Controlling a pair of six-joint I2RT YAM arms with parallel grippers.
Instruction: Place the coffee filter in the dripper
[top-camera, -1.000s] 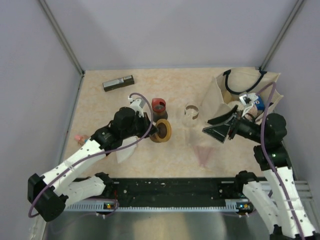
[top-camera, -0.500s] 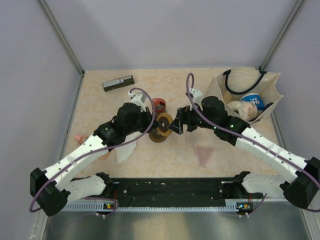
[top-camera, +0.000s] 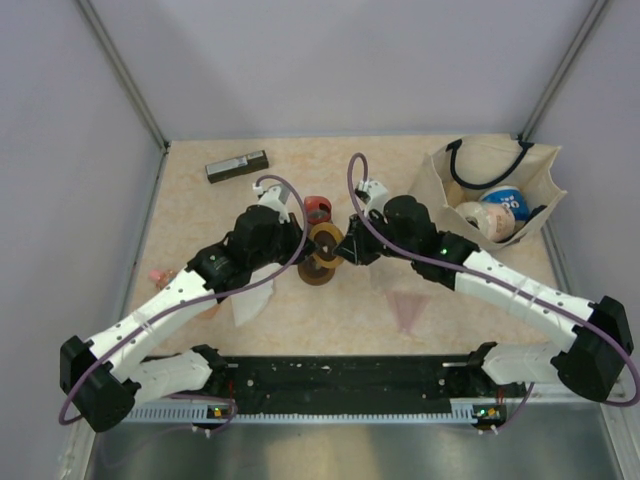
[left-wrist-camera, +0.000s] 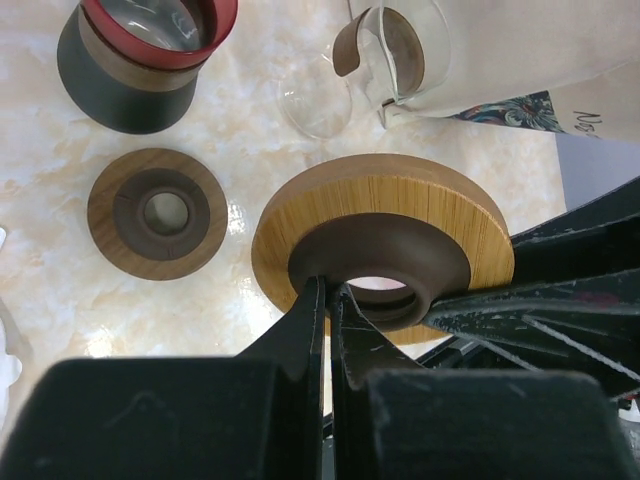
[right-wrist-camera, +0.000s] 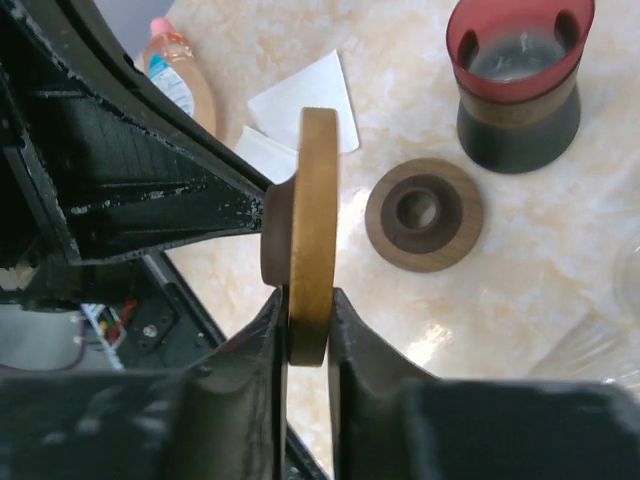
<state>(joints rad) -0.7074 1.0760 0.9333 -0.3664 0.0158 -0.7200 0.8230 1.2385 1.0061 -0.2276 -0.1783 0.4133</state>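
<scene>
A wooden ring (top-camera: 325, 240) with a dark inner collar hangs on edge above the table, held from both sides. My left gripper (left-wrist-camera: 328, 290) is shut on the thin wall of the collar (left-wrist-camera: 400, 262). My right gripper (right-wrist-camera: 308, 300) is shut on the ring's outer wooden rim (right-wrist-camera: 316, 230), one finger on each face. The white paper coffee filter (top-camera: 250, 302) lies flat on the table under the left arm and also appears in the right wrist view (right-wrist-camera: 305, 95). A pink-tinted clear cone (top-camera: 407, 308) lies on the table; I cannot tell if it is the dripper.
A smaller wooden disc (left-wrist-camera: 157, 212) lies flat beside a dark cup with a red rim (left-wrist-camera: 145, 55). A glass carafe with a wooden collar (left-wrist-camera: 385, 50) stands behind. A tote bag (top-camera: 495, 185) is at the back right, a dark bar (top-camera: 237, 166) at the back left, a small bottle (right-wrist-camera: 180, 75) near the filter.
My right arm swung from the tote bag to the wooden ring and closed on its rim. The left gripper kept hold of the ring.
</scene>
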